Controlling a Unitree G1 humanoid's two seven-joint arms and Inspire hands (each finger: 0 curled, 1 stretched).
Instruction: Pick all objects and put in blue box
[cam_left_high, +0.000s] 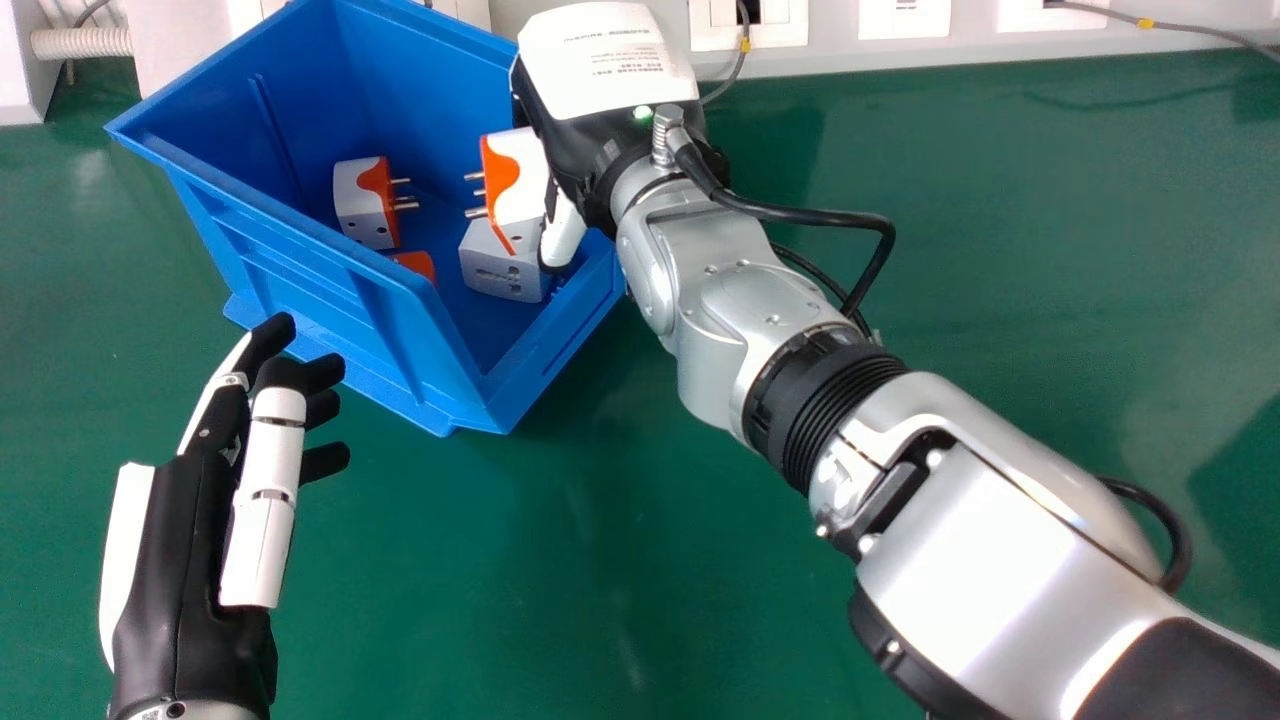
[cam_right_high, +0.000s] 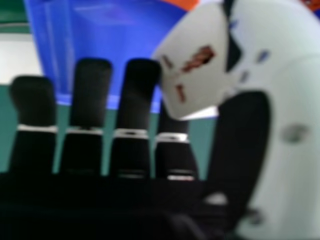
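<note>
Here's my left robot hand (cam_left_high: 190, 540), open beside the box (cam_left_high: 300, 262); inside, one adapter (cam_left_high: 358, 205), another (cam_left_high: 416, 264) mostly hidden, then a third (cam_left_high: 492, 272) and fourth (cam_left_high: 524, 172) right by my right robot hand (cam_left_high: 585, 145), closed, fingers extended.

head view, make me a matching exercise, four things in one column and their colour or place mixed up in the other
1. left hand
2. right hand
3. leftmost plug adapter
4. tabletop

A. white and orange, inside the box
B. plain green
C. black and white, at the end of the arm coming from the view's lower right
D. black and white, in the view's lower left, outside the box

Pairs: 1-D, 2-C, 3-A, 4-B
</note>
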